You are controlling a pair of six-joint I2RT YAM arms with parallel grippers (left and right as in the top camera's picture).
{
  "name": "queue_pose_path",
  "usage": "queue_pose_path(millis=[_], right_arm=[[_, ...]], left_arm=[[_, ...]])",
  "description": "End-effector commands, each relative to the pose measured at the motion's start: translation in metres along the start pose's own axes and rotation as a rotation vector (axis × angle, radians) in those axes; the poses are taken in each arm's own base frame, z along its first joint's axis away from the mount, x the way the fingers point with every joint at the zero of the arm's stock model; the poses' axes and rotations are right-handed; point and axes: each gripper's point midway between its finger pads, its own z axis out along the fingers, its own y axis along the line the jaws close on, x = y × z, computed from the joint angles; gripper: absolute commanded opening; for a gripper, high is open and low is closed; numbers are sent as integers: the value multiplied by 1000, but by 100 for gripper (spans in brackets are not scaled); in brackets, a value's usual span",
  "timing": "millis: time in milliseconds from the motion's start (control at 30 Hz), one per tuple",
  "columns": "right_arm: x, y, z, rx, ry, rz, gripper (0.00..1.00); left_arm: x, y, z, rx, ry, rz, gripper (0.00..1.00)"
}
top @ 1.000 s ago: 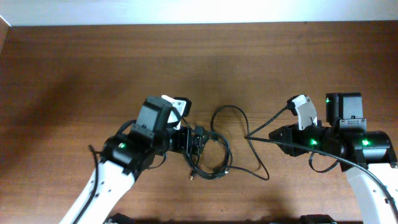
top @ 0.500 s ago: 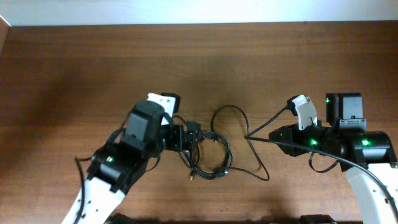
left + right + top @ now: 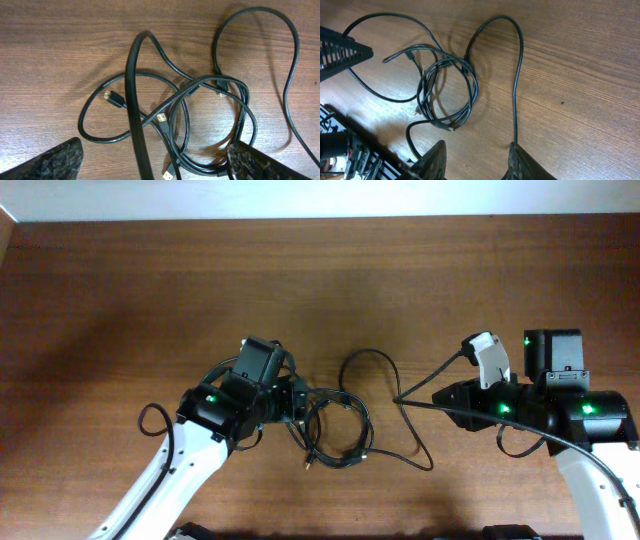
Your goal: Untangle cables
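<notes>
Several black cables (image 3: pixel 131 100) lie knotted on the counter (image 3: pixel 100 300) between the two hands.
From above, the left hand (image 3: pixel 155 150) is dark against the cords and hard to make out. Its wrist view cuts both fingers off at the bottom edge, but they stand wide apart, with the tangle on the wood between and just beyond them and one cord arching up close to the lens. Which cord is which inside the knot cannot be told; a plug (image 3: pixel 115 98) shows at its left. A long loop (image 3: pixel 520 55) trails right toward the right hand (image 3: pixel 476 147), whose fingers are apart. The cord vanishes at one fingertip (image 3: pixel 522 160); whether it is caught there cannot be told.
</notes>
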Motion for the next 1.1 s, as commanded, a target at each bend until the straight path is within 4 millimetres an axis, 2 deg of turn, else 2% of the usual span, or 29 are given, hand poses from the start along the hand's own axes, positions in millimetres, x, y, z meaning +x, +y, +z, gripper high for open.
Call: queue_pose_path(millis=[0,33,67,233,300,367,400,467,567,600,700,833,967,1067], right_arm=[[-4,5,-2,-18,-10,-16,39],[-4,5,-2,-18,-10,-16,39],[-4,5,-2,-17,-10,-16,39],[-4,5,-2,-18,-10,-16,39],[-4,5,-2,-17,-10,-17,39],[-4,5,-2,-17,-10,-17,39],[-4,5,-2,-17,-10,-16,39],[-4,5,-2,-17,-10,-17,39],[-4,5,-2,-17,-10,-17,39],[-4,5,-2,-17,-10,-17,39],[-4,5,-2,-18,-10,-17,39],[-7,6,-2,-26,-21,-22,39],[-18,24,-4,-127,-71,-47,39],[-23,31,-5,-170,-93,-59,44]], left_arm=[[-2,-3,0,18,3,-9,43],[-1,-3,0,17,4,-9,16],[-1,-3,0,17,4,-9,0],[0,-6,0,34,12,-9,0],[0,-16,-3,86,17,-6,0],[-18,-47,-28,247,-58,79,0],[-28,-57,-44,291,-103,104,0],[-61,-76,-101,378,-274,138,0],[-90,-91,-173,462,-503,208,0],[-102,-93,-203,487,-623,212,0],[-115,-96,-250,538,-805,219,0],[-123,-101,-280,585,-919,228,0],[-126,-112,-310,672,-1017,268,0],[-126,-121,-328,738,-1065,299,0]])
